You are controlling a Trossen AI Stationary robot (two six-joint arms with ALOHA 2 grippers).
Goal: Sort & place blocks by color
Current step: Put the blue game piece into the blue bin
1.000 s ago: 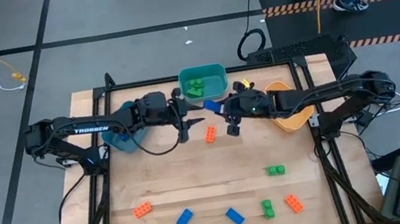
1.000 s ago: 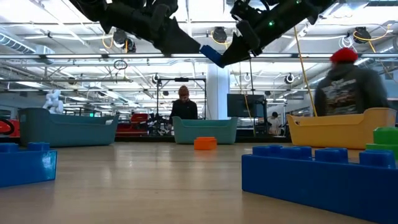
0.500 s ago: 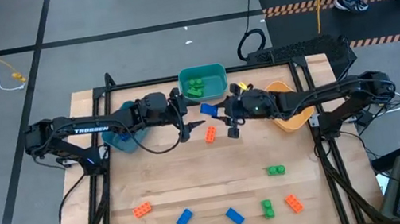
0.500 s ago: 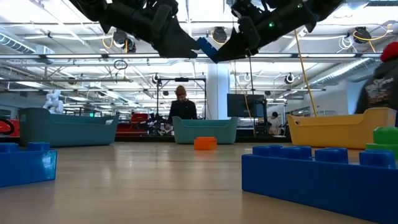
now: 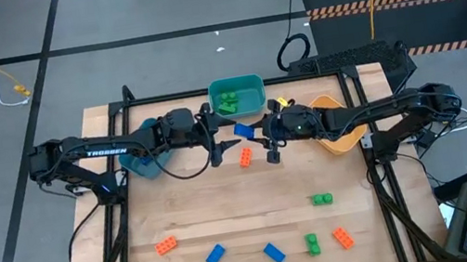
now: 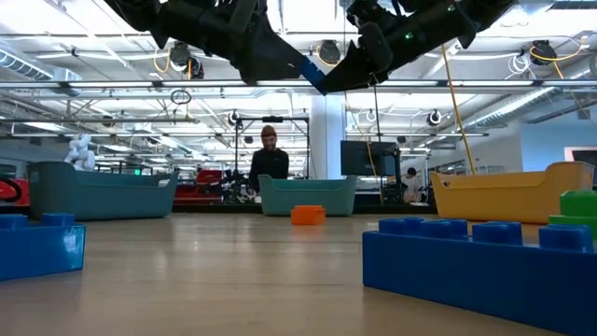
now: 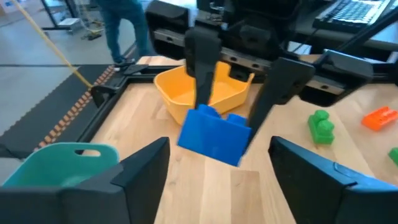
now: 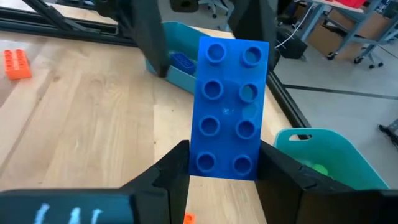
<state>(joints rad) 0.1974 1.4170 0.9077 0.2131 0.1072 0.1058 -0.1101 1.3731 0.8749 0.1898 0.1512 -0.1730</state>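
Right claw (image 5: 252, 132) clamps a blue block (image 5: 242, 130) in the air just in front of the teal bin (image 5: 236, 85); left claw (image 5: 223, 135), jaws apart, flanks the block.

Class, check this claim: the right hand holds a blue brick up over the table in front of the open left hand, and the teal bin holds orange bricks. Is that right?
Not quite. The right hand does hold the blue brick before the open left hand, but the high view shows green bricks in the teal bin, not orange ones.
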